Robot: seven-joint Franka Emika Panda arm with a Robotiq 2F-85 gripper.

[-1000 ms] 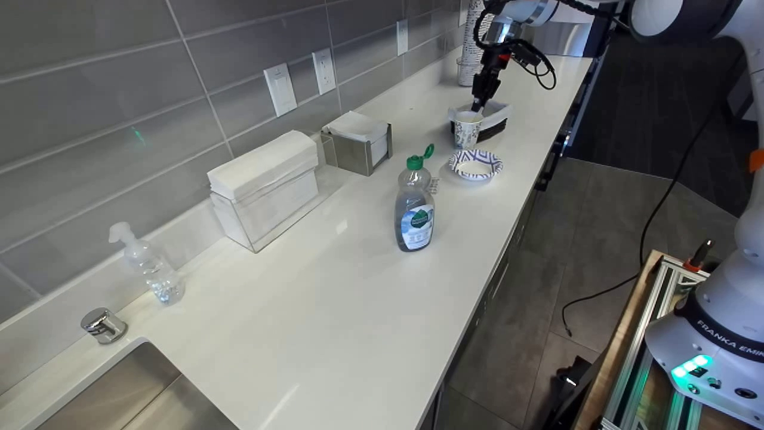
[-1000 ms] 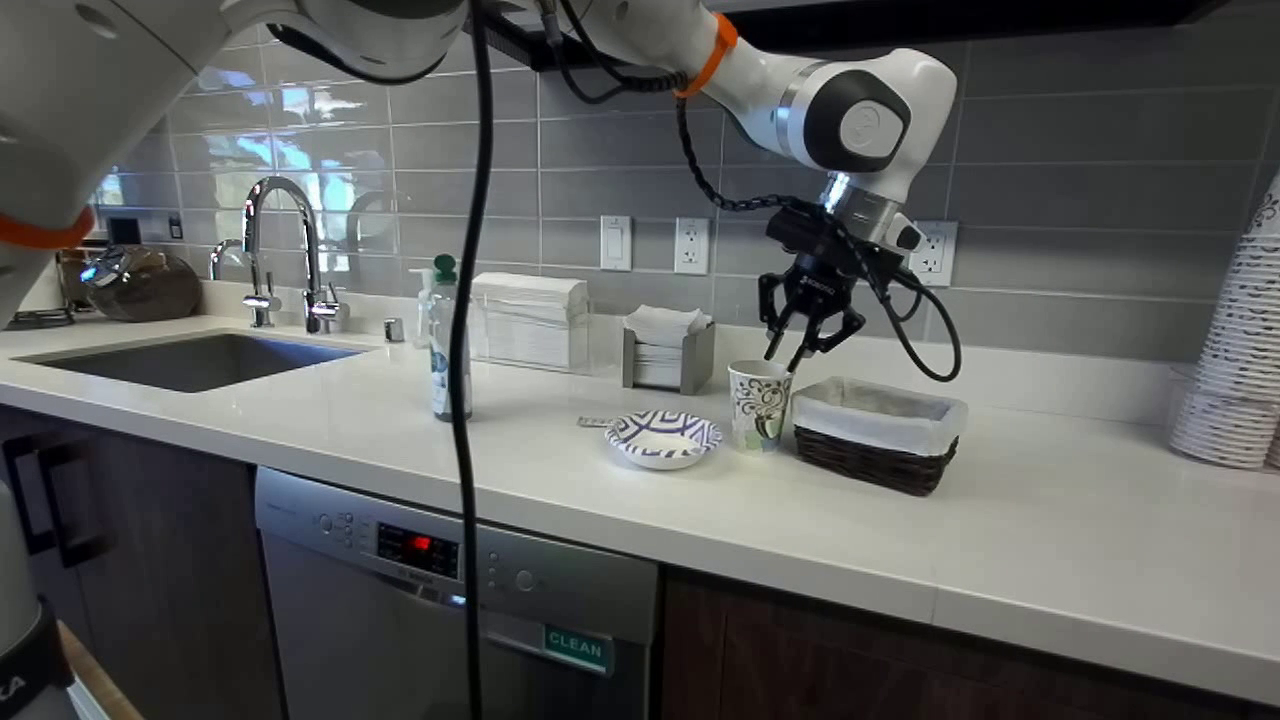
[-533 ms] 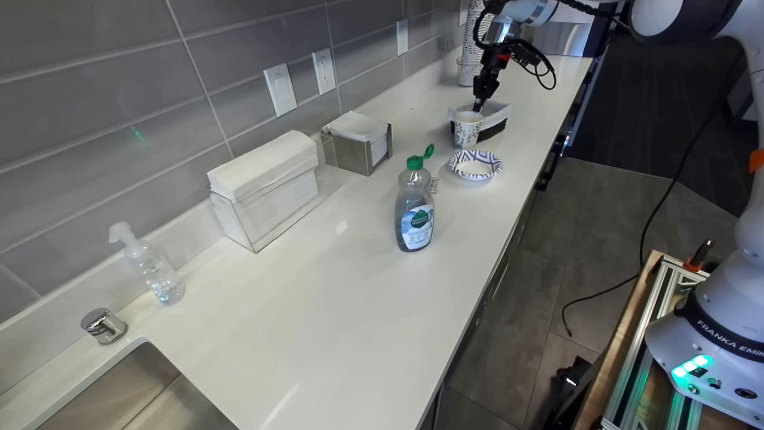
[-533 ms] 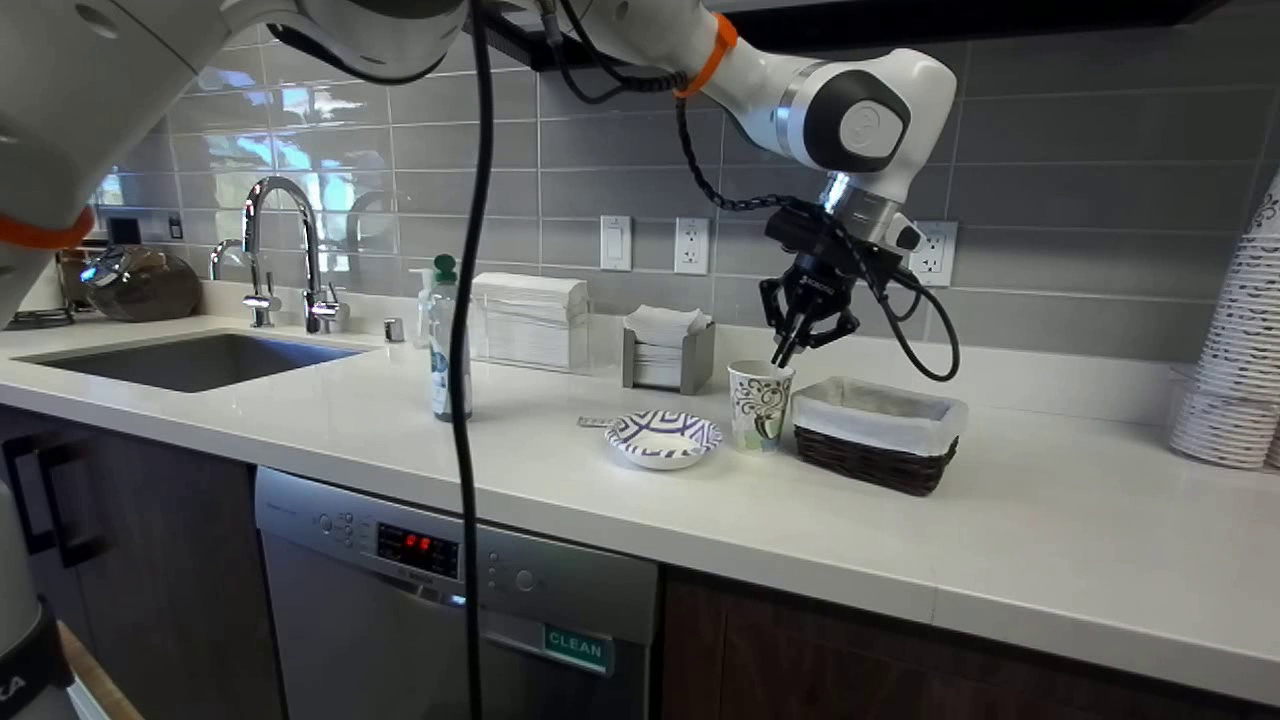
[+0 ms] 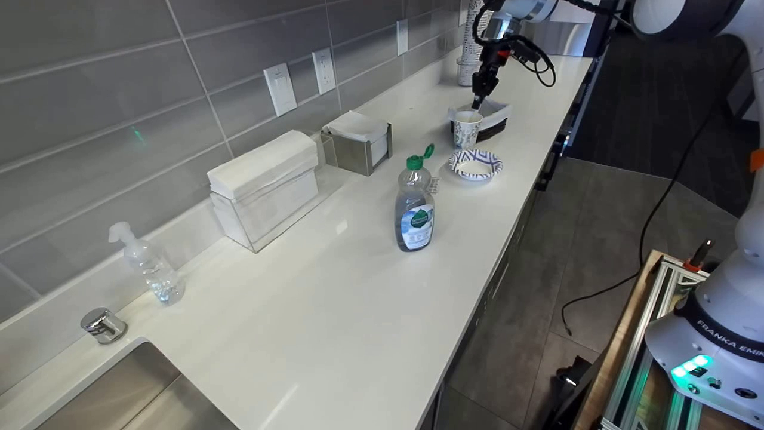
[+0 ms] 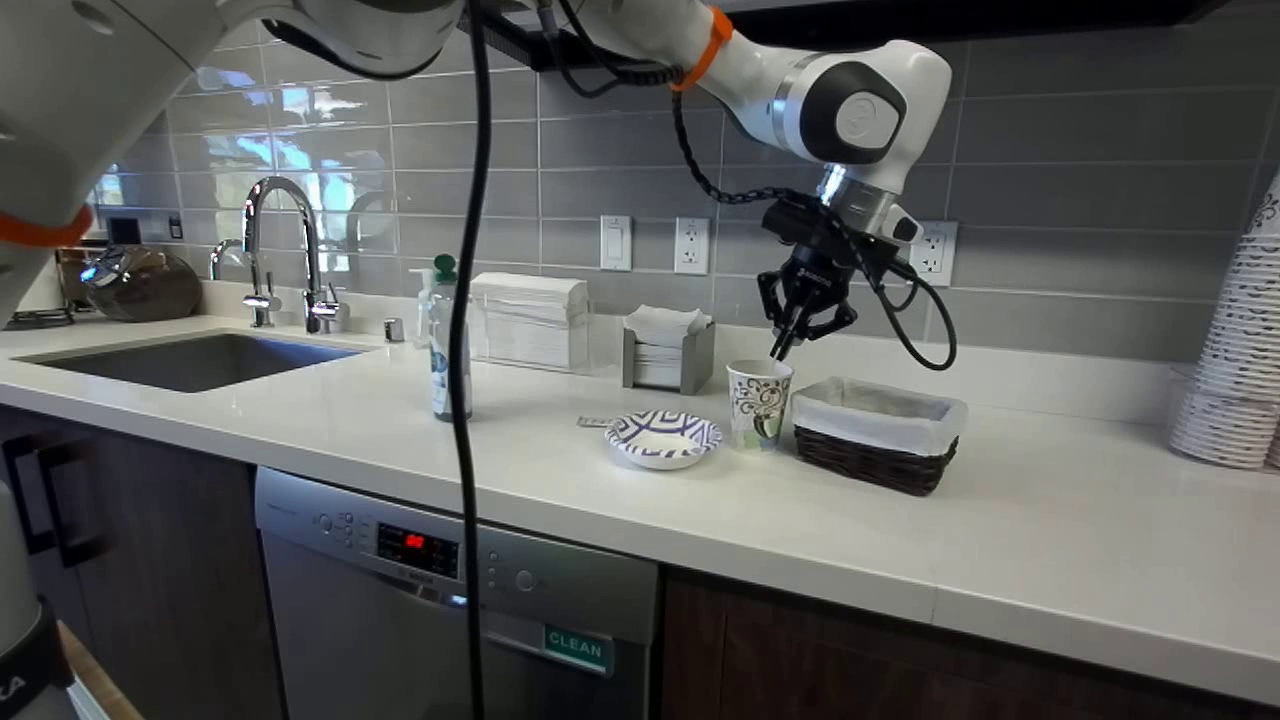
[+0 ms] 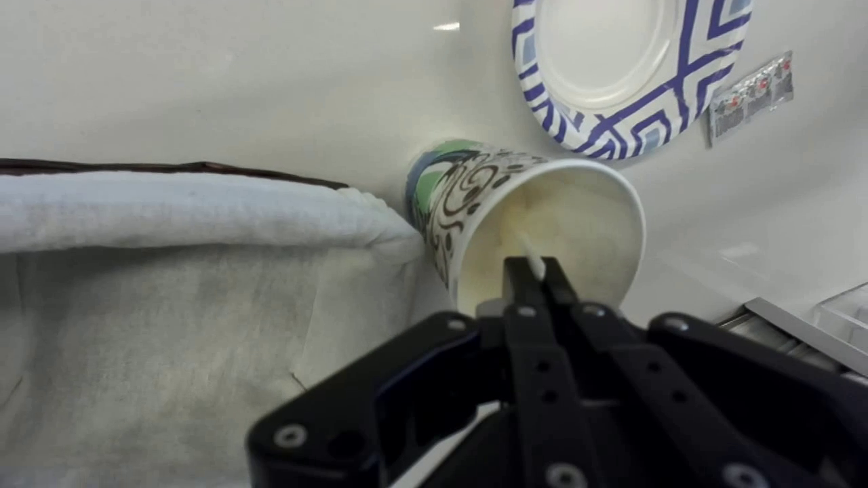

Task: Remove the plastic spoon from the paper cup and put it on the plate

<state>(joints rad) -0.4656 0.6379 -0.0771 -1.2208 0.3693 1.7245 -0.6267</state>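
Observation:
The paper cup point(image 6: 759, 405) with a swirl print stands upright on the counter in both exterior views; its open mouth faces me in the wrist view point(image 7: 468, 183). My gripper point(image 6: 779, 352) is just above the cup's rim, fingers pointing down. In the wrist view the fingertips point(image 7: 541, 271) are shut on the end of the white plastic spoon point(image 7: 533, 254), a thin pale handle that slants down into the cup. The spoon's lower end is blurred. The plate point(image 6: 625, 438), white with blue-purple pattern, lies beside the cup; its rim also shows in the wrist view point(image 7: 634, 125).
A dark wicker basket point(image 6: 875, 462) with a white liner stands close beside the cup. A dish soap bottle point(image 5: 415, 209), a napkin holder point(image 5: 358, 149) and a small packet point(image 7: 753, 98) are on the counter. A tall stack of cups point(image 6: 1235, 340) stands farther along.
The gripper's fingers were apart one second ago and came together by half a second ago. Since then the gripper has risen slightly. Cup and plate look unmoved.

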